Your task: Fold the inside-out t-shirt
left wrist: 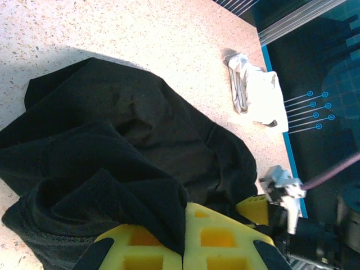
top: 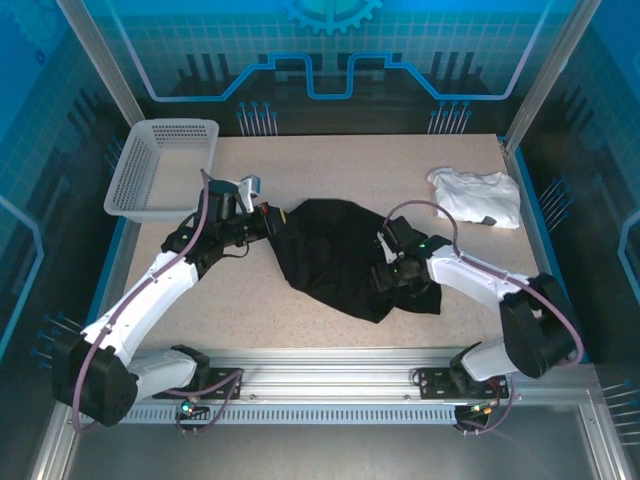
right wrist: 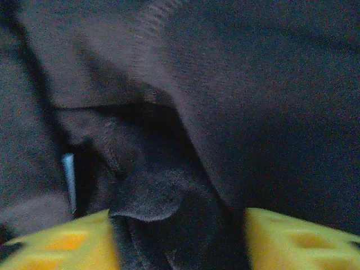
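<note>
Left wrist view: we see the left gripper (left wrist: 183,225) clenched on a black fold of the inside-out t-shirt (top: 335,255), which lies bunched mid-table. Our right gripper (right wrist: 180,225) sits part open, cloth loose between its fingers, with both arms reaching inward, only the right one low

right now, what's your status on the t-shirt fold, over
Status: left gripper shut on t-shirt edge; right gripper around bunched cloth, grip unclear; t-shirt crumpled, unfolded; white garment lies apart.

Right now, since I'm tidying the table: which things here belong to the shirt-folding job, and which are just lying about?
Job: black t-shirt, left pincer, right pincer.
Lying about: white garment, plastic basket.
</note>
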Controlling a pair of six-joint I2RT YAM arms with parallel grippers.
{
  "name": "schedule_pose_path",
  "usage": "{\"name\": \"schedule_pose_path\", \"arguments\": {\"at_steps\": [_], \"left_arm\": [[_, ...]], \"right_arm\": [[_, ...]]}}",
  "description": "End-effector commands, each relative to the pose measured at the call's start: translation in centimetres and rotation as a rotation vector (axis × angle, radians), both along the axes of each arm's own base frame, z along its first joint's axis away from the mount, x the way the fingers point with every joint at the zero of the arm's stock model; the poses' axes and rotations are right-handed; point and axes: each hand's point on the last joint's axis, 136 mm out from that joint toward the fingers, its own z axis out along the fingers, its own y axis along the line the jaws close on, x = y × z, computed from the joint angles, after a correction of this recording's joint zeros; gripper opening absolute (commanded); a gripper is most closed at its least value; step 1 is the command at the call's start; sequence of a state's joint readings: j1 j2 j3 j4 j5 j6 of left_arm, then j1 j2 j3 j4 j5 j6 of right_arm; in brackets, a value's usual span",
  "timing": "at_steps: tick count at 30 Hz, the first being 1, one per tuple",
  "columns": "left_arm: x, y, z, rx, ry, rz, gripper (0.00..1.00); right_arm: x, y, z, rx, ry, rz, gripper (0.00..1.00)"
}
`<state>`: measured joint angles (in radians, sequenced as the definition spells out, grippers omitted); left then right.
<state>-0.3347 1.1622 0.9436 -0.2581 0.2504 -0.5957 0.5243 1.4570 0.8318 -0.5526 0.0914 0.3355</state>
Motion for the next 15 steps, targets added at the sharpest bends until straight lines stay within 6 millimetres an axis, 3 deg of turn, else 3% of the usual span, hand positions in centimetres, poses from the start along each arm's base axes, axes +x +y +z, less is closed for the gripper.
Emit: {"name": "schedule_pose_path", "arguments": {"at_steps": [1,3,6,7,10,13,15], "left_arm": [[-0.3,1.2,1.5,0.019,-0.044,0.033,0.0],[-0.2,2.1,3.1,0.014,-0.071,0.064,0.0],[-0.2,4.0,7.7,-0.026,-0.164,0.134,0.0],[-0.5,4.5,9.7,-0.049,-0.211,0.156,0.0],[-1.8,5.8,15.3,-0.089,-0.354,0.203,0.0],[-3.2,7.9,19.7,-0.06,-0.465,0.278,0.0],[-3.8,9.7,21.6,-0.024,-0.514,0.342,0.0]], "right_arm": [[2.4,-0.1,1.2,-0.022,-0.041,-0.043,0.16],[4.1,-0.8,5.8,0.014,-0.165,-0.045,0.02],[6.6,-2.8,17.3,0.173,-0.458,-0.093,0.0],[6.9,-3.5,21.5,0.236,-0.563,-0.11,0.0],[6.8,-5.4,31.4,0.351,-0.809,-0.134,0.0],[6.5,-6.6,37.5,0.376,-0.944,-0.136,0.0],[6.5,-7.3,40.1,0.373,-0.997,-0.134,0.0]]}}
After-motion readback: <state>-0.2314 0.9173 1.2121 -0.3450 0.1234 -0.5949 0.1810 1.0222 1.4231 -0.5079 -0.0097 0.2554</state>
